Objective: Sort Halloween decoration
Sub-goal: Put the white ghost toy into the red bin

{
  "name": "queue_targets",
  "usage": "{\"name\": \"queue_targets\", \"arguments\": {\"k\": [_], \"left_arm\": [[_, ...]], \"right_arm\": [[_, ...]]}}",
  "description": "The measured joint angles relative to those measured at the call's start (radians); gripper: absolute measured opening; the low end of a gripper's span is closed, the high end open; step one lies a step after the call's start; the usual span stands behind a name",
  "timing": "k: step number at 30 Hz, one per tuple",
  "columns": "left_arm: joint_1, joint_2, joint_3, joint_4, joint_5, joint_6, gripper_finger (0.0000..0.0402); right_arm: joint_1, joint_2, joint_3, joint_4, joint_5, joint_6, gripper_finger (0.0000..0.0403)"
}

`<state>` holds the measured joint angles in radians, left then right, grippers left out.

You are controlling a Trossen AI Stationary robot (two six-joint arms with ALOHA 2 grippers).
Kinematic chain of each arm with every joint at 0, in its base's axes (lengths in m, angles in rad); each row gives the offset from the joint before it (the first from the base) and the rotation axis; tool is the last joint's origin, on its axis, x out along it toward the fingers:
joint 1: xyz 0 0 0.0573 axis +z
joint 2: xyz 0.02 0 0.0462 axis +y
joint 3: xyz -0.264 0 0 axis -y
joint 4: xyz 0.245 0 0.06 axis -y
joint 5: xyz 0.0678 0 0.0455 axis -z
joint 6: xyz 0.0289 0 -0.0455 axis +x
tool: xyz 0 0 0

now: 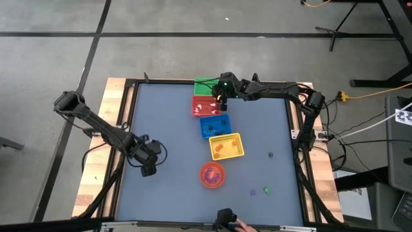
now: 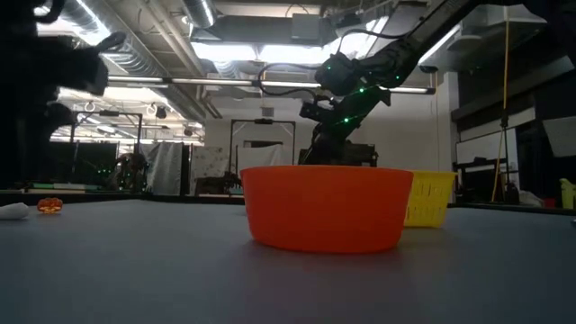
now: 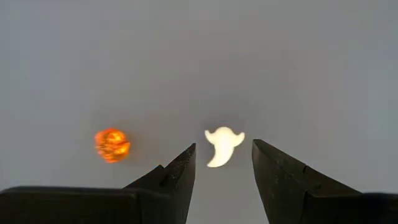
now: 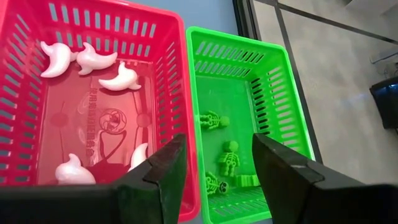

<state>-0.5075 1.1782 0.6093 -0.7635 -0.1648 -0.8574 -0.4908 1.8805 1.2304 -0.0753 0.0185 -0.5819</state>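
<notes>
Closest to the low camera stands the round orange bowl, with the yellow basket just behind it on one side. Over at the left side of the table, the left gripper hangs low above the grey table with its jaws parted and nothing between them; a white ghost trinket lies on the surface just ahead of the gap, its rounded head away from the fingers and its long axis running roughly along the line of the gripper, the tail curling back toward the tips. An orange pumpkin trinket sits near it, apart and off to one side. At the far end of the table the right gripper hovers with its jaws part open and empty above the wall shared by the red basket and the green basket, which touch side by side. Five white ghosts lie scattered on the red basket's floor, pointing different ways. Green skeleton figures lie flat in the green basket, the clearest one with its head toward the basket's middle and its length along the basket's long side. From above, the blue basket sits between red and yellow, and a few small trinkets lie loose on the table's right part.
</notes>
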Motion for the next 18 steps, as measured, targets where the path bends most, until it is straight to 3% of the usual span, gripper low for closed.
{"name": "queue_targets", "arguments": {"k": [18], "left_arm": [[0.000,0.000,-0.140,0.185,0.019,0.002,0.0141]], "right_arm": [[0.000,0.000,0.000,-0.001,0.000,0.000,0.0182]]}}
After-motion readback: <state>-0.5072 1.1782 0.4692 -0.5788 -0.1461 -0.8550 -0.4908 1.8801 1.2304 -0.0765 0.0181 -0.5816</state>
